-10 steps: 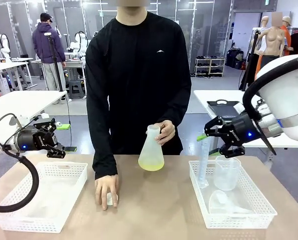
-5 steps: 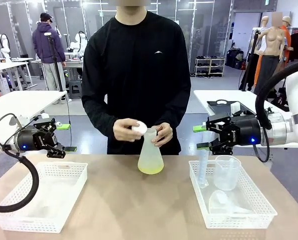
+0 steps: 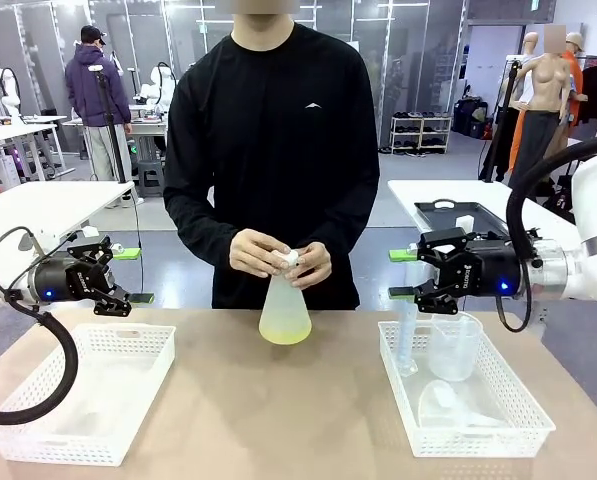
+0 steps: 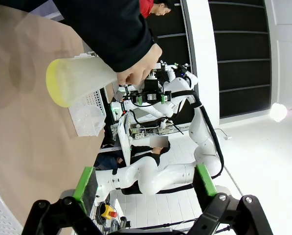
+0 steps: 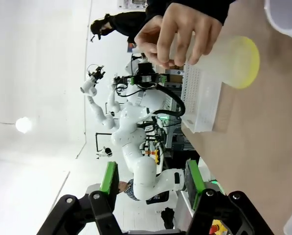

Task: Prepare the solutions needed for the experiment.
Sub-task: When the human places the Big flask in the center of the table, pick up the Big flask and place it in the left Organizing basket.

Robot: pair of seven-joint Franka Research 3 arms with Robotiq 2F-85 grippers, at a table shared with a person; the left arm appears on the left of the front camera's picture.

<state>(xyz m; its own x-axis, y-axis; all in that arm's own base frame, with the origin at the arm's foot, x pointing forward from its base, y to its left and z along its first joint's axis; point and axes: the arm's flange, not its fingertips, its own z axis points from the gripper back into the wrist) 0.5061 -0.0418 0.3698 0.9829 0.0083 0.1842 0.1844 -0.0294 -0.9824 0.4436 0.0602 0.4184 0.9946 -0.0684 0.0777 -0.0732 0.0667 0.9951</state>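
— How do we find the left gripper (image 3: pixel 130 276)?
— We see its jaws spread wide with nothing between them. It hangs well off to the left of the conical flask (image 3: pixel 284 305), at about the height of the flask's neck, fingers aimed toward it.

— And the right gripper (image 3: pixel 403 274)?
— Its jaws are parted too, less widely, and we see nothing in them. It sits well to the right of the flask, level with the neck, also facing it.

— Where is the solution (image 3: pixel 284 333)?
— It's a shallow yellow-green layer in the flask's wide base. We read the flask's long axis as close to vertical, neck up and base down. We cannot tell whether the base touches the table (image 3: pixel 308 420).

— Who holds it?
— The person does: one hand (image 3: pixel 253 252) and the other hand (image 3: pixel 314 266) meet at the flask's mouth, where a small white stopper (image 3: pixel 290 258) shows under the fingers.

— Beyond that?
— Left of the flask lies a white basket (image 3: pixel 48 452). Right of the flask a second basket (image 3: pixel 483 440) holds a measuring cylinder (image 3: pixel 408 335), a beaker (image 3: pixel 454 345) and a funnel (image 3: pixel 440 402), just below the right gripper.
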